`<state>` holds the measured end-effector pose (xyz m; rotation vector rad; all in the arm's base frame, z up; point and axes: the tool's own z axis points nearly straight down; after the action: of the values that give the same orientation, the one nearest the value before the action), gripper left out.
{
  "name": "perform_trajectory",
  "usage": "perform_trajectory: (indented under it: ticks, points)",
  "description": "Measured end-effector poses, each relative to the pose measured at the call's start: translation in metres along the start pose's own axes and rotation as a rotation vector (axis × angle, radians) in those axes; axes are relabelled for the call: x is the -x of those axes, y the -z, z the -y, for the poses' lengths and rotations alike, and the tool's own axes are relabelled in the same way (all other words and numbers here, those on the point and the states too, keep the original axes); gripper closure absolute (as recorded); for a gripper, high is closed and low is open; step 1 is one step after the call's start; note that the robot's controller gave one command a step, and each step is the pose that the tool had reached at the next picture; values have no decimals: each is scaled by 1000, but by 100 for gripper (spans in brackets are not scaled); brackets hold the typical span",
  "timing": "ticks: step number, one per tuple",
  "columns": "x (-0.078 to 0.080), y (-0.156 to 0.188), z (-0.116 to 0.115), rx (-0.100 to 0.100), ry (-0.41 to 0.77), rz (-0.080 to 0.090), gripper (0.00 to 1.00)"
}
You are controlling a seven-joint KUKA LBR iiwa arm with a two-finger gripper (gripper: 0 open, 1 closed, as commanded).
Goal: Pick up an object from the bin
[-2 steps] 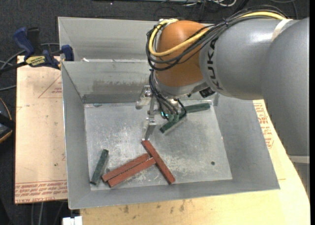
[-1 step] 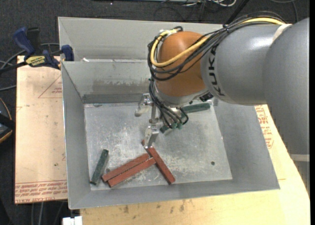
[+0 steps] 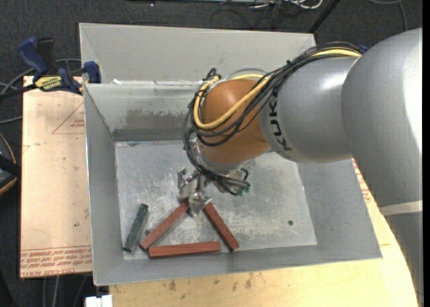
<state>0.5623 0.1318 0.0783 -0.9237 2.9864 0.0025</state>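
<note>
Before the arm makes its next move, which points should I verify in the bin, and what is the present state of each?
1. Gripper over a thing: ok, it is at the corner where the left red-brown stick and the right red-brown stick meet.
2. Stick gripped: cannot tell.
3. Target lies alone: not ok, the bottom red-brown stick closes a triangle with them.
4. Dark green stick out of the way: ok, it lies apart, nearer the left wall.
5. Gripper away from the bin wall: ok.

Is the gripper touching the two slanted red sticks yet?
Cannot tell. In the camera view the gripper covers the top ends of the left red stick and right red stick; no contact or gap shows.
</note>
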Motion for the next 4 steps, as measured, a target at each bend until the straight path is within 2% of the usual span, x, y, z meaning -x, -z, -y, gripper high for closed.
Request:
perform_trajectory:
  ticks: [2,3,4]
  points:
    - [0,1,0,0,0,0,100]
    - [-60,0,73,-2,198,4,100]
    - [-60,0,73,-2,198,4,100]
